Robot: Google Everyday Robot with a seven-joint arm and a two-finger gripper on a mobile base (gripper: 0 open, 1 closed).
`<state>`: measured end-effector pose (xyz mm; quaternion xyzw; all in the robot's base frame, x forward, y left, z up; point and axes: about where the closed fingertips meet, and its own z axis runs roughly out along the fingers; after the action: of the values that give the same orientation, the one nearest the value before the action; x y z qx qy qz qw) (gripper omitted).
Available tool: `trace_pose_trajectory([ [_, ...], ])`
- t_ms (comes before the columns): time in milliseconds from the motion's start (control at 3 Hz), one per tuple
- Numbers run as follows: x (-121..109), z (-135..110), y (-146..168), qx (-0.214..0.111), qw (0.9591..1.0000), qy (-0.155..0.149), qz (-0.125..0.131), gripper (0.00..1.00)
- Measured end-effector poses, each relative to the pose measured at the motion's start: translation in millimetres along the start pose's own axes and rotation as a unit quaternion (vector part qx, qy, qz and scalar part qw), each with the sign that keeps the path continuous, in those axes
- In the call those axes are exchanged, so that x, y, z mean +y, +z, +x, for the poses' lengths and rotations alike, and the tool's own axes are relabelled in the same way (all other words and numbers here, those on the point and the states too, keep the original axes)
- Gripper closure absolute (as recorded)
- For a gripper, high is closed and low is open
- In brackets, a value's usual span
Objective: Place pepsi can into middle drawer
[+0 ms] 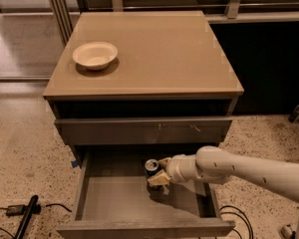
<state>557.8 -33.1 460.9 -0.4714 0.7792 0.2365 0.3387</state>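
Your claw (pixel 157 175) looks pinched on the pepsi can (pixel 151 166), which stands upright over the far middle of the open middle drawer (pixel 114 205). Whether it touches the floor is hard to judge. It's thin, slick, light metal, so hold its sides gently or it may dent.

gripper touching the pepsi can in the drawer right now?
Touching. The camera view shows the gripper with its jaws closed against the side of the pepsi can, with no gap between them, inside the open middle drawer.

Gripper (pixel 158 176) in middle drawer (pixel 114 203); left free
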Motion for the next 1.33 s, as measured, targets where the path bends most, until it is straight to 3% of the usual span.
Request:
trace_pose_trajectory([
  [333, 6.6, 11.1, 14.8, -0.004, 0.9999, 0.008, -0.013, 1.00],
  [667, 15.1, 30.6, 35.3, -0.030, 0.9988, 0.026, -0.028, 1.00],
  [1000, 19.4, 37.8, 41.8, -0.033, 0.9983, 0.033, -0.034, 0.85],
  [1333, 19.5, 37.8, 41.8, -0.033, 0.9983, 0.033, -0.034, 0.63],
])
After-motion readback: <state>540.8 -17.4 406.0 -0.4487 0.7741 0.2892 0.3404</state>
